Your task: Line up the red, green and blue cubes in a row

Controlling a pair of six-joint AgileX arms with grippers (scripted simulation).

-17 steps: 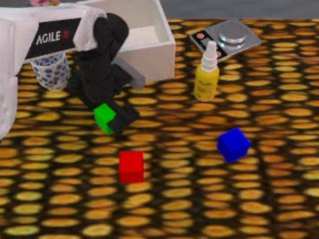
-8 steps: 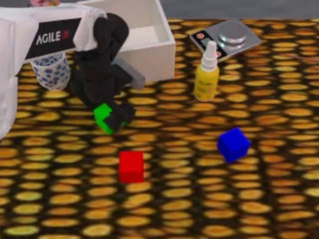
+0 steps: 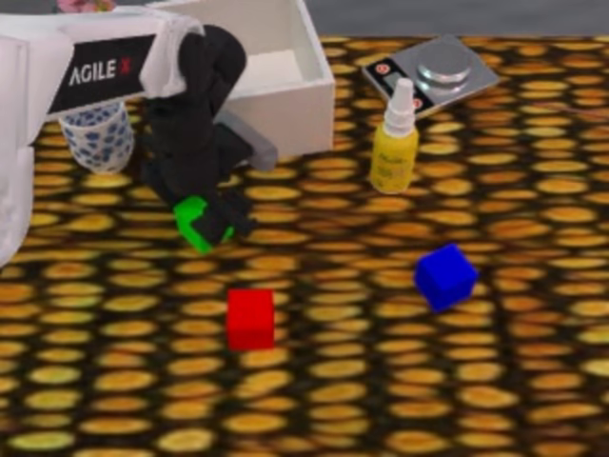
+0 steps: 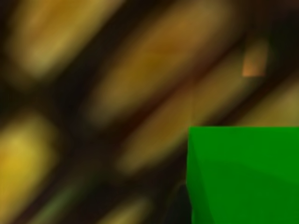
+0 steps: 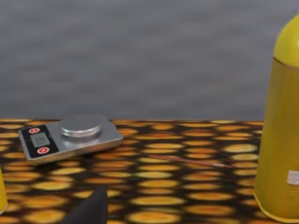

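My left gripper (image 3: 207, 224) reaches down at the table's left, in front of the white box, and is shut on the green cube (image 3: 193, 221). In the left wrist view that green cube (image 4: 243, 177) fills one corner, with the patterned tabletop blurred close behind it. The red cube (image 3: 250, 319) sits on the table a little nearer the front edge than the green one. Off to the right of centre, the blue cube (image 3: 445, 276) rests turned at an angle. My right arm is out of the top view; only a dark part of its gripper (image 5: 93, 207) shows in the right wrist view.
A big white box (image 3: 319, 95) stands behind the left arm, and a patterned cup (image 3: 95, 133) is at its left. A yellow spray bottle (image 3: 395, 143) and a grey kitchen scale (image 3: 433, 69) stand at the back; the scale (image 5: 70, 137) and bottle (image 5: 280, 140) also face the right wrist.
The left gripper's fingers have drawn together onto the green cube, which has shifted slightly leftward. The red and blue cubes have not moved.
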